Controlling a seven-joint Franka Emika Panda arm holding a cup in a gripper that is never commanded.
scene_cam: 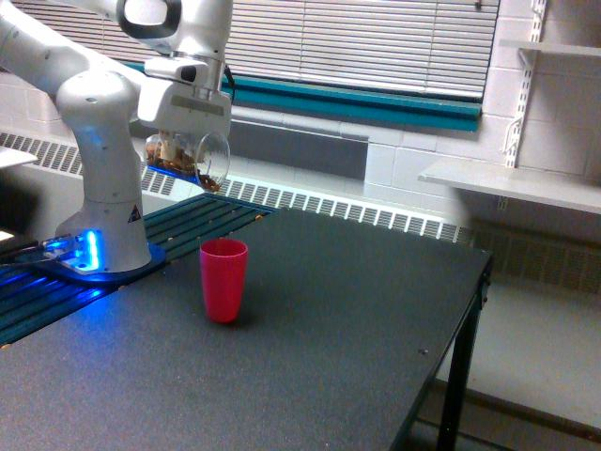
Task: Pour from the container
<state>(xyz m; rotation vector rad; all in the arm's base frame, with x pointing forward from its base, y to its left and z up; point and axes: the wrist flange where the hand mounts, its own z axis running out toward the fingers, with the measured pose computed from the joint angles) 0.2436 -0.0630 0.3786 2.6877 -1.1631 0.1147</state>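
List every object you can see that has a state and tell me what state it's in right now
Gripper: shut on the clear container, held in the air.
Clear container: tipped on its side, mouth toward the exterior view's right, brown granules inside.
Red cup: upright on the table, open-topped, contents hidden.
Window blinds: lowered.

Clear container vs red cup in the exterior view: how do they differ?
The clear container is see-through, with brown granular stuff inside; the red cup is opaque red, and its inside is not visible. The clear container is held in the air by the pincer, tipped on its side with its mouth toward the exterior view's right; the red cup stands upright on the dark table. Both are roughly cylindrical and similar in size.
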